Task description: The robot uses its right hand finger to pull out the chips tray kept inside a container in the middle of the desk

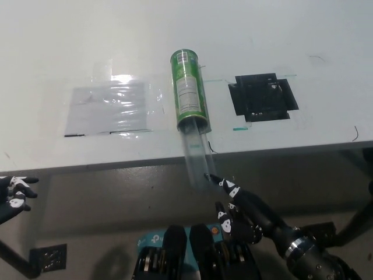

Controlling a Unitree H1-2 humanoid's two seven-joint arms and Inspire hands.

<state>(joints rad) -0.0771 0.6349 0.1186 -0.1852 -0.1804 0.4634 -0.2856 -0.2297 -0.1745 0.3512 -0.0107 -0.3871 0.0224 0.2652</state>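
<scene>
Head view: right hand (245,213) fingertip touching chips tray (197,156) end.

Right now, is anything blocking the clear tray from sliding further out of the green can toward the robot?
Nothing visible does. The clear tray already sticks out of the green can past the desk edge, with open space beyond it. Only the right robot hand is there, one finger at the tray's near end. The left robot hand rests far left.

right hand (245,213) fingers (218,182) touching tray (196,153), container (189,88)
</scene>
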